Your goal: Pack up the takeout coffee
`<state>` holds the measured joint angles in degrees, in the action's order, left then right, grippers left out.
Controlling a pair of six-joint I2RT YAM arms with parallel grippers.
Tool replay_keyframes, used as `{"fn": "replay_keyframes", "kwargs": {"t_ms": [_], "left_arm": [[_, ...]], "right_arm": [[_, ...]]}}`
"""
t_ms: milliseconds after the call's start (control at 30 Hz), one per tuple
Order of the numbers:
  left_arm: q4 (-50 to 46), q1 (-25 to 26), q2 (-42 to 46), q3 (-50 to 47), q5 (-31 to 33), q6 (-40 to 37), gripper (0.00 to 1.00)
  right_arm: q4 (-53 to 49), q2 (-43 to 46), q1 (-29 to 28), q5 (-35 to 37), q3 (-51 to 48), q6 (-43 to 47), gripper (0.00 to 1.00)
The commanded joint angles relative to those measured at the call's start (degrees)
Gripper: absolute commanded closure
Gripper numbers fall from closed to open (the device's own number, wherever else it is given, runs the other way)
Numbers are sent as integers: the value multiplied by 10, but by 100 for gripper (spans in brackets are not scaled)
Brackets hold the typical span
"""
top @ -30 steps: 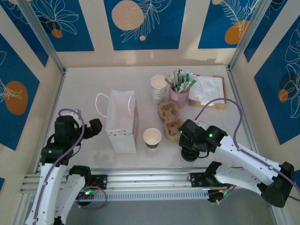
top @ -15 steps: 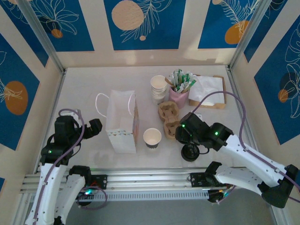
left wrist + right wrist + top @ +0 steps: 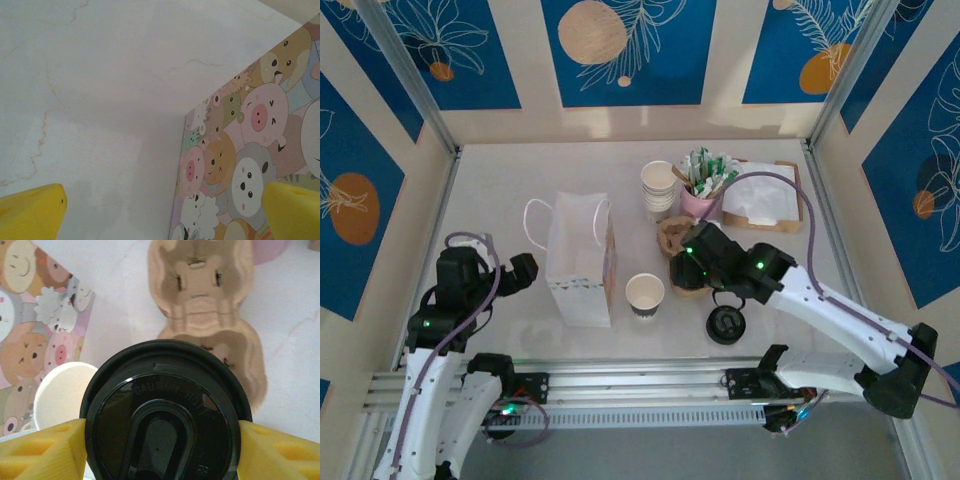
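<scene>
White tabletop under blue-patterned walls: the right gripper (image 3: 160, 452), clamped on a black lid (image 3: 165, 410), has lifted away from the spare lid (image 3: 727, 325) and swung left over the carrier (image 3: 205, 295) toward the open paper cup (image 3: 645, 293) beside the bag (image 3: 582, 262). Capping looks next. The left gripper (image 3: 160, 210) waits, fingers apart.

Two arms in white and black.
The left arm (image 3: 410, 400) and right arm (image 3: 820, 305) have white links, black joints with small green lights (image 3: 757, 265), looping purple cables (image 3: 768, 175) and yellow gripper fingers (image 3: 40, 450).
</scene>
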<state>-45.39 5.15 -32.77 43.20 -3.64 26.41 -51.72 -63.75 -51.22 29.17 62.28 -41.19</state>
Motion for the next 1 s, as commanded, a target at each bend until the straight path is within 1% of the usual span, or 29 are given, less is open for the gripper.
{"fn": "replay_keyframes", "kwargs": {"t_ms": [0, 367, 533, 967], "left_arm": [[11, -7, 3, -5, -8, -7, 0], [12, -7, 3, -4, -7, -7, 0], [12, -7, 3, -4, -7, -7, 0], [10, -7, 2, -4, -3, -5, 0]], "right_arm": [[24, -31, -10, -19, 26, 28, 29], [53, -135, -44, -67, 66, 28, 30], [59, -152, -57, -88, 68, 24, 29], [37, -185, -79, -81, 78, 23, 29]]}}
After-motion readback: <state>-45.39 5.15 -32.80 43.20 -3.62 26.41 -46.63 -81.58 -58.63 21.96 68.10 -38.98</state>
